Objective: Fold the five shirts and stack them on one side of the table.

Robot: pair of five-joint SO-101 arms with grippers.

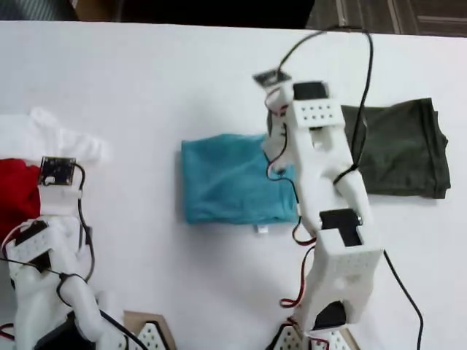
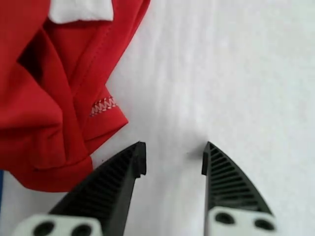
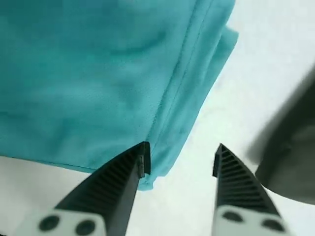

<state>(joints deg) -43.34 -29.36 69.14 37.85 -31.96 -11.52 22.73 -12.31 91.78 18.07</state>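
Observation:
A folded teal shirt (image 1: pixel 233 179) lies at the table's middle; its edge fills much of the right wrist view (image 3: pixel 108 78). My right gripper (image 3: pixel 179 160) stands open over that shirt's corner, one finger above the cloth, the other over bare table. A folded dark green shirt (image 1: pixel 401 146) lies to the right, its edge also close by (image 3: pixel 290 162). At the far left a red shirt (image 1: pixel 16 193) lies crumpled beside a white shirt (image 1: pixel 51 135). My left gripper (image 2: pixel 173 157) is open over bare table next to the red shirt (image 2: pixel 54 98).
The white table (image 1: pixel 146 80) has free room at the back and between the red and teal shirts. Black cables (image 1: pixel 365 95) run over the right arm and across the green shirt. Wooden arm bases (image 1: pixel 149 332) sit at the front edge.

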